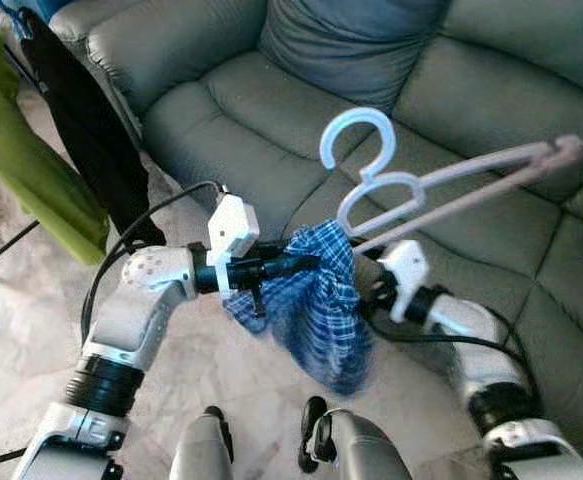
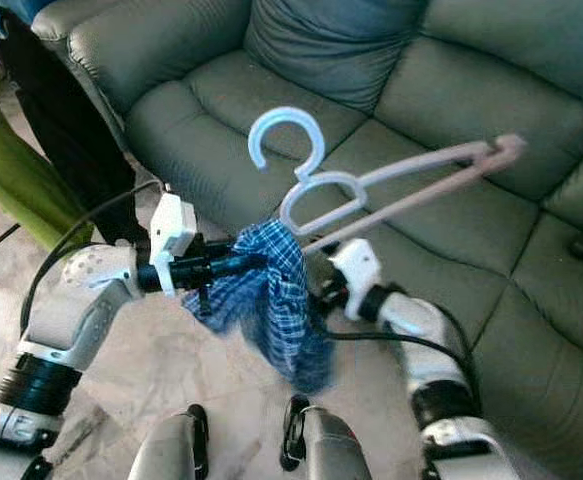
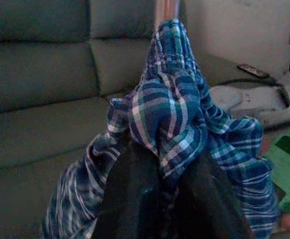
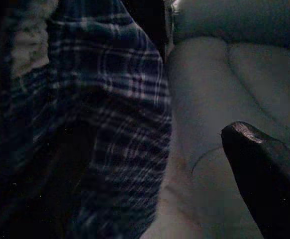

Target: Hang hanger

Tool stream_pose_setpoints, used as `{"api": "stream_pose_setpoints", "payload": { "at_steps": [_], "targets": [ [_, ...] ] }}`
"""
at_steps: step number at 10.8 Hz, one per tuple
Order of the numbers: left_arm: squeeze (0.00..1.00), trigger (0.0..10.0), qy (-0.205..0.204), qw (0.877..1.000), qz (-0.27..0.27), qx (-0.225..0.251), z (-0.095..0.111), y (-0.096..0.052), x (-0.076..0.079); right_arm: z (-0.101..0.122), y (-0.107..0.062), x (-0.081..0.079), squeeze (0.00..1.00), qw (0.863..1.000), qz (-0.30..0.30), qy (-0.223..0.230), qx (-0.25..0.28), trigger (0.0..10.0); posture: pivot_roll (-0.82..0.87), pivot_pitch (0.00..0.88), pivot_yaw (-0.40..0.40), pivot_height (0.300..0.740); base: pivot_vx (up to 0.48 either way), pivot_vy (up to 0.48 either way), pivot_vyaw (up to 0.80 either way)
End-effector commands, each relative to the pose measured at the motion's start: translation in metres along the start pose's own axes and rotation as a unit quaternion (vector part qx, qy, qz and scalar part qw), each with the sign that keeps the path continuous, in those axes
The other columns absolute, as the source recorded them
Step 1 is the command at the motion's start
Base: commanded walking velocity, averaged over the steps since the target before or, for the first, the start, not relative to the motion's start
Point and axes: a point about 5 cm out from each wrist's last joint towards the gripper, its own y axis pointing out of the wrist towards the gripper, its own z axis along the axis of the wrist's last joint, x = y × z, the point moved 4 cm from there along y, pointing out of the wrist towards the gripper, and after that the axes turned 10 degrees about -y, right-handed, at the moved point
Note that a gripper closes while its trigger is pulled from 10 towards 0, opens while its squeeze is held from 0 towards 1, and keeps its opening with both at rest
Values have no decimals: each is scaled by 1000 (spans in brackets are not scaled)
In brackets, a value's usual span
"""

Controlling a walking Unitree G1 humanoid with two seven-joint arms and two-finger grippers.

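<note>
- left gripper (image 3: pixel 167 186): two black fingers (image 3: pixel 127 199) closed on a bunched fold of blue plaid cloth (image 3: pixel 172 114).
- cloth rises in a peak above the fingertips; the rest spills down on both sides of the fingers.
- thin pale bar (image 3: pixel 165 9) stands straight up from the top of the peak; what it belongs to cannot be told.
- background: grey-green sofa (image 3: pixel 40 74), back cushions and seat.
- beside the sofa, a pale wall (image 3: pixel 234 30), a small dark flat object (image 3: pixel 253 71) on the sofa, a white rounded object (image 3: pixel 254 102), a green patch (image 3: pixel 286 162).
</note>
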Motion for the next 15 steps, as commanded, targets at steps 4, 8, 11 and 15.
{"api": "stream_pose_setpoints", "payload": {
  "at_steps": [4,8,11,15],
  "targets": [
    [0,0,35,999,12,25,16,3,-4,-1,-5,-3,1000,1000,3,25,0,10000,-13,243,-23,740,0,0,0],
    [0,0,57,997,48,26,13,1,-15,12,2,-21,918,994,67,77,25,10000,-11,246,-24,740,0,0,0],
    [0,0,58,995,76,12,0,-6,-26,19,-10,-21,0,989,102,101,25,10000,-19,248,-21,740,0,0,0],
    [0,0,109,986,122,-6,-6,-12,-39,-5,-23,5,0,995,66,17,-77,10000,-20,250,-21,740,0,0,0]
  ]
}}
